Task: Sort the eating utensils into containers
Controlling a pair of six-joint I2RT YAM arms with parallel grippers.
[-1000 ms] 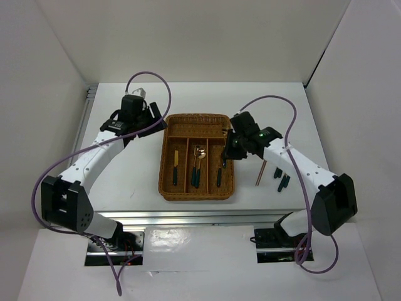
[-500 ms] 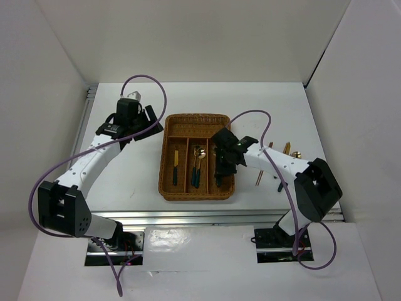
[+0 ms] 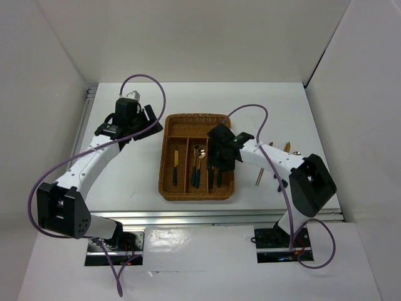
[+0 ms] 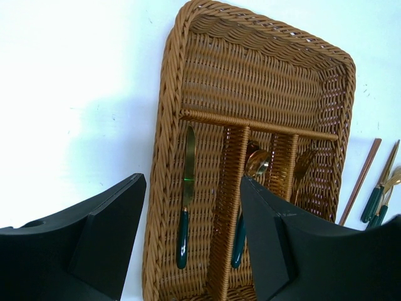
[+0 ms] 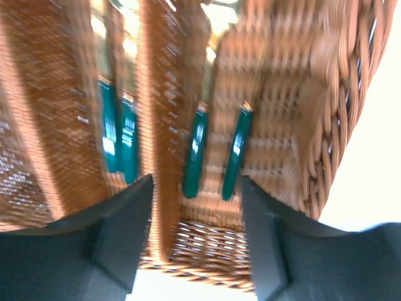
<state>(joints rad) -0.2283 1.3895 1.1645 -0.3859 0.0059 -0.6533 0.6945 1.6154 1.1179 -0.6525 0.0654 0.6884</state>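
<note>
The brown wicker tray [image 3: 166, 157] lies mid-table. Its left section holds a knife [image 3: 176, 166], the middle section spoons [image 3: 198, 164]. My right gripper [image 3: 218, 168] hovers open and empty over the right section. In the blurred right wrist view [image 5: 197, 241] two green fork handles [image 5: 216, 153] lie side by side between its fingers. Brown chopsticks [image 3: 260, 170] and more green-handled utensils [image 3: 286, 150] lie on the table right of the tray. My left gripper [image 3: 149, 116] is open and empty, left of the tray's far corner; its view [image 4: 191, 251] shows the knife [image 4: 187, 182] and the tray [image 4: 188, 50].
The tray's crosswise far section [image 4: 263, 81] holds nothing. The right arm [image 3: 269, 157] crosses above the loose utensils and hides part of them. A metal rail [image 3: 88, 100] runs along the table's left edge. White walls enclose the table.
My right gripper moved from the middle of the tray's right side down over the right section. A second green handle now lies there. The left arm barely shifted.
</note>
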